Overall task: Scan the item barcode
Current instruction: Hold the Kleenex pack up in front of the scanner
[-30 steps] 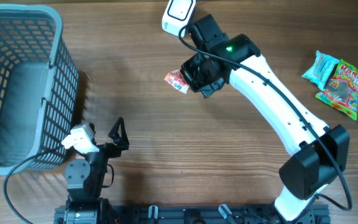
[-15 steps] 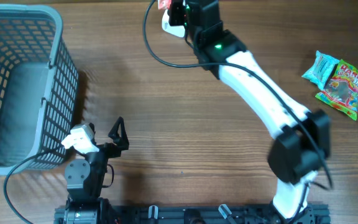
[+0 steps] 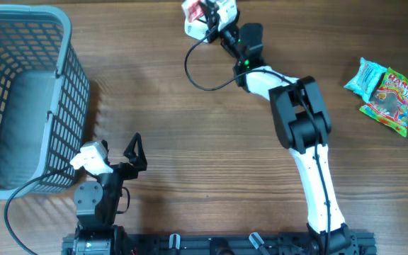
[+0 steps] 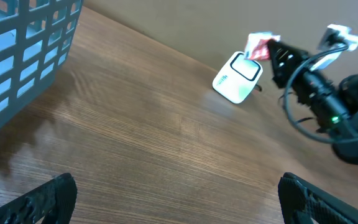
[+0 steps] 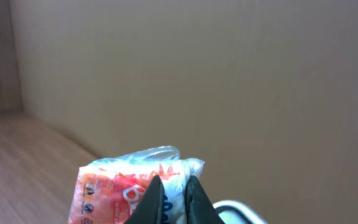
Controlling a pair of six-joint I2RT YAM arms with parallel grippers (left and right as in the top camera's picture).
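Beside the grey basket (image 3: 69, 78) the left jaws stand spread wide and empty over the desk (image 3: 176, 142). Further right, at the far edge, the right jaws are closed tight on the red-and-white snack packet (image 3: 192, 8), holding it just by the white scanner (image 3: 197, 27). The crinkly wrapper seems caught near one edge only, so it could slip out, or flop and turn its barcode away from the scanner's window.

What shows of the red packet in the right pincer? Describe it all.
The red packet is a small, crinkled plastic sachet, red-orange and white with blue lettering and a clear sealed top edge. The right pincer is shut on one side of it, holding it raised close to the white scanner.
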